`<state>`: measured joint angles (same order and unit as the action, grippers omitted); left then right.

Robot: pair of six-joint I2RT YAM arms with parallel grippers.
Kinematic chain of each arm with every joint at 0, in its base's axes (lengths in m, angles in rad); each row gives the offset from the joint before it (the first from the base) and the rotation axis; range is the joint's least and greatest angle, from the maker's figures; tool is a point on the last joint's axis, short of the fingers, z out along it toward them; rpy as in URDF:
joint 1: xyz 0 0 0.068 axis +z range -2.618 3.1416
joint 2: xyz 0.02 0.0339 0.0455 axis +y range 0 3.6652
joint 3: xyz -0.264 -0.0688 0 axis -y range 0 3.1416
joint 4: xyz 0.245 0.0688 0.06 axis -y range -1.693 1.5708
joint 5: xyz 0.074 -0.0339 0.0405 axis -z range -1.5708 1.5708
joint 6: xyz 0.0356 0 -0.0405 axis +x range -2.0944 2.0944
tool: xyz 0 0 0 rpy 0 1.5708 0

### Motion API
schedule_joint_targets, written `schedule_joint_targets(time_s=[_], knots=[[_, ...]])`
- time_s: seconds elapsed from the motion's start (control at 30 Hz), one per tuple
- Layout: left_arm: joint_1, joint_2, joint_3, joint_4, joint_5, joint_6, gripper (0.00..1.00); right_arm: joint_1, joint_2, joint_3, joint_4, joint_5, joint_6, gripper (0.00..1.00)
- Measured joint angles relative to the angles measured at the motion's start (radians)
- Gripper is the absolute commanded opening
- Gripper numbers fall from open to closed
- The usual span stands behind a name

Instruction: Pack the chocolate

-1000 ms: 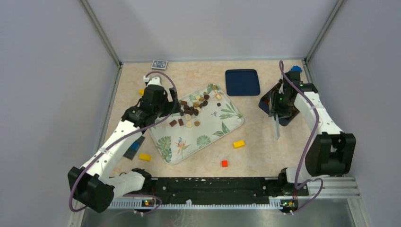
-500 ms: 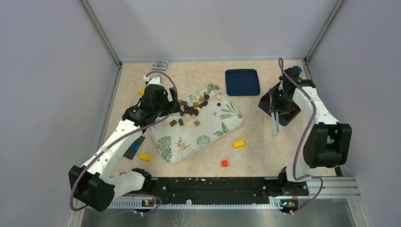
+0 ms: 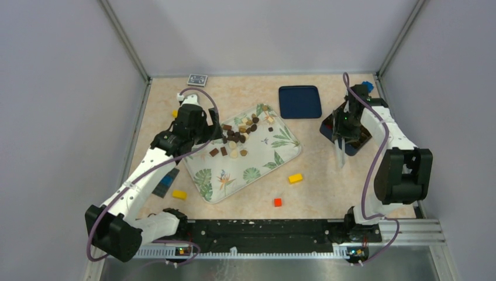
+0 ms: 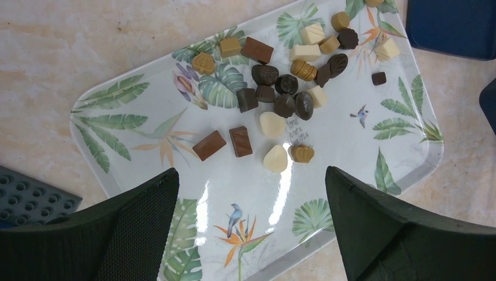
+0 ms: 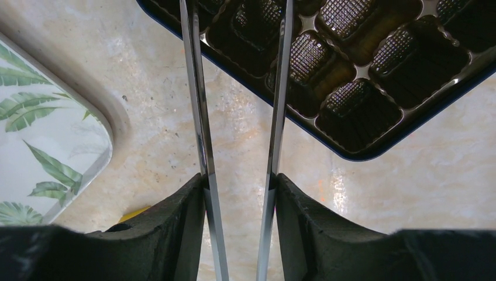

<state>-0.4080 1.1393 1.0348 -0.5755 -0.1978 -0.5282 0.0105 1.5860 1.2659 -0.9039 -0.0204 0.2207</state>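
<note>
Right arm has edged toward twelve o'clock over the moulded box [image 5: 351,111]. Its gripper [image 5: 240,181] pinches tweezers [image 5: 199,129], blades slightly apart, tips hidden, so I can't tell about any catch. Chocolates [image 4: 285,105] sit on the leafy tray [image 4: 351,152] at nine o'clock, beneath the wide-open, empty left gripper [image 4: 251,175]. Next, I'd guess, comes fetching a piece.

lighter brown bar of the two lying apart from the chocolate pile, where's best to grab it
Pinch the bar across its long sides, straight from above. It lies flat on the tray, both long sides clear; the darker bar sits close by one end.
</note>
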Motion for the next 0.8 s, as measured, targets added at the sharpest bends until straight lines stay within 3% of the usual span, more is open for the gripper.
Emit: schedule_joint_targets(time_s=[0.13, 0.27, 0.47, 0.6, 0.8], knots=[[0.001, 0.000, 0.000, 0.000, 0.000, 0.000, 0.99, 0.000, -0.002, 0.000, 0.000, 0.001, 0.000, 0.41], [0.001, 0.000, 0.000, 0.000, 0.000, 0.000, 0.99, 0.000, -0.023, 0.014, -0.008, 0.000, -0.001, 0.26], [0.002, 0.000, 0.000, 0.000, 0.000, 0.000, 0.99, 0.036, -0.121, 0.102, -0.044, 0.011, -0.006, 0.21], [0.003, 0.000, 0.000, 0.000, -0.002, 0.000, 0.99, 0.201, -0.148, 0.166, -0.064, 0.041, -0.009, 0.16], [0.013, 0.000, 0.000, -0.002, -0.017, 0.008, 0.99, 0.508, -0.089, 0.171, -0.083, 0.049, 0.003, 0.21]])
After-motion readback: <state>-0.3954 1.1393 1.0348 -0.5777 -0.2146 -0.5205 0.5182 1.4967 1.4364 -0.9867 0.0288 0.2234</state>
